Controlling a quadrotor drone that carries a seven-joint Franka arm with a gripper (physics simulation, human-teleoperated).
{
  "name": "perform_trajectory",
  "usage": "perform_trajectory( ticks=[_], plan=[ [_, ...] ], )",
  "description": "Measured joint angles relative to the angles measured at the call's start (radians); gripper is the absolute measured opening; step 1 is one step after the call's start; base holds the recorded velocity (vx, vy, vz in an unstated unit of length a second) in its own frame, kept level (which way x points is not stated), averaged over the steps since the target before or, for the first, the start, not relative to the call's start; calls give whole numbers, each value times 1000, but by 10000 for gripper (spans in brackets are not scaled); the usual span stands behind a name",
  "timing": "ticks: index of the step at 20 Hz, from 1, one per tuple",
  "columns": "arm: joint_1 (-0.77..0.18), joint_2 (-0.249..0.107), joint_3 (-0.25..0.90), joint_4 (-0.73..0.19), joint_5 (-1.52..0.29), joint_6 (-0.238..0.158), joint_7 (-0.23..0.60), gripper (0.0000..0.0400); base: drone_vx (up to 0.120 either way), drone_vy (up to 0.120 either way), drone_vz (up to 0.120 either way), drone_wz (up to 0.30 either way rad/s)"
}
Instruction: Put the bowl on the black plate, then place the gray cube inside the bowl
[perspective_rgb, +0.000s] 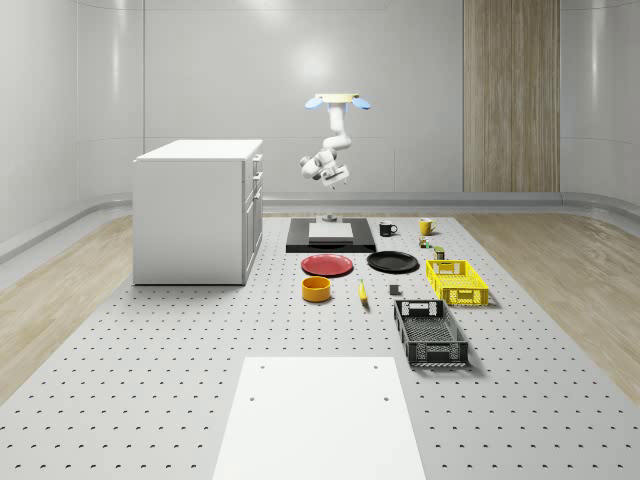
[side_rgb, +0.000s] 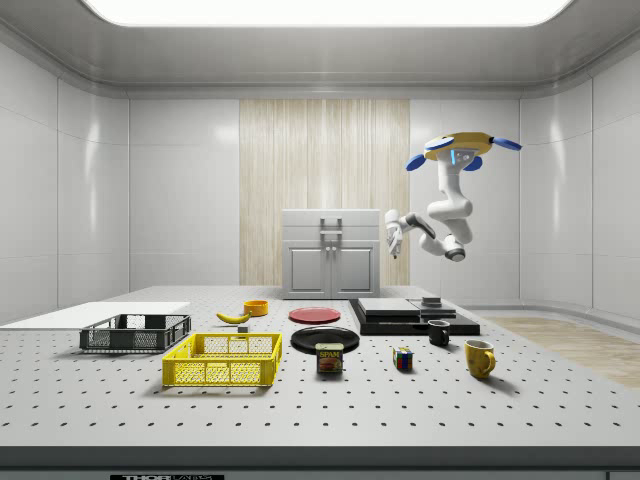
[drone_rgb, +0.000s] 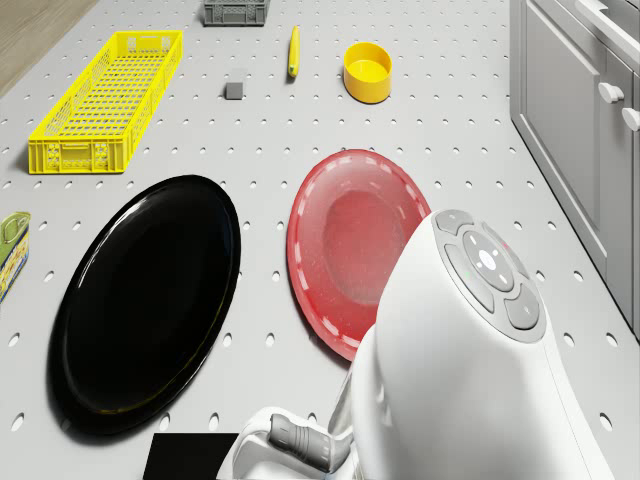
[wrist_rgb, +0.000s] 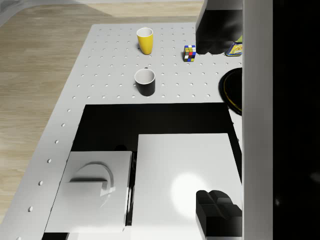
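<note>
Whole-scene view: drone (perspective_rgb: 339, 100) hovers high above the black base pad (perspective_rgb: 331, 236) at the far end of the table (perspective_rgb: 150, 380); arm folded beneath it, gripper (perspective_rgb: 306, 166) held well above everything, toward the white cabinet (perspective_rgb: 198, 210). Yellow bowl (perspective_rgb: 317, 289) sits on the table in front of the red plate (perspective_rgb: 328, 265); black plate (perspective_rgb: 393, 262) just beside the red one; gray cube (perspective_rgb: 395, 290) lies between the bowl and the yellow crate (perspective_rgb: 457, 281).
Side view: gripper (side_rgb: 392, 237) points down toward the table; fingers too small to judge, cannot tell the gap. Banana (side_rgb: 233, 317) beside the bowl (side_rgb: 256, 307).
Drone view: arm's white link in the foreground; bowl (drone_rgb: 367, 71) upright and apart from both plates; cube (drone_rgb: 234, 90) near the banana (drone_rgb: 293, 51).
Wrist view: looks down on the base pad (wrist_rgb: 150, 122), black mug (wrist_rgb: 145, 82), yellow mug (wrist_rgb: 145, 40).
</note>
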Motion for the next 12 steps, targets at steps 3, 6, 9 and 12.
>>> perform_trajectory(
  ticks=[3, 6, 9, 12],
  plan=[
    [-104, -33, 52, -26, -72, -47, 69, 400, 120, -120, -120, 0],
    [-173, -60, 86, -36, -107, -74, 114, 400, 120, -107, -13, 0],
    [-218, -84, 108, -41, -121, -85, 144, 400, 120, 0, 0, 0],
    [-247, -105, 123, -42, -125, -86, 164, 400, 120, 0, -107, 0]
  ],
)
